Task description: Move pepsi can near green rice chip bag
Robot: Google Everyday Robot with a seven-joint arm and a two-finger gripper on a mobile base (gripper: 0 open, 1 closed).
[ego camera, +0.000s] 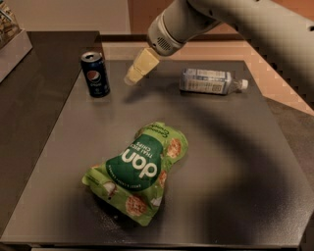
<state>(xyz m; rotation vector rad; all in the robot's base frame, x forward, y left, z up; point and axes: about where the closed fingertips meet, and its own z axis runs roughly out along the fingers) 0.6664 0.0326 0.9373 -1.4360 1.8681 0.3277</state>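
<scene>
Nothing in the grip of the pale, tapered gripper (132, 76), hanging above the matte grey table (235, 186) right of the pepsi can (96, 74), clear of it. Finds that smooth dark cylinder upright far left, well away from the crinkled green rice chip bag (140, 169) near centre.

Dark grey table (235, 162) (beige wall (64, 14) behind)
</scene>
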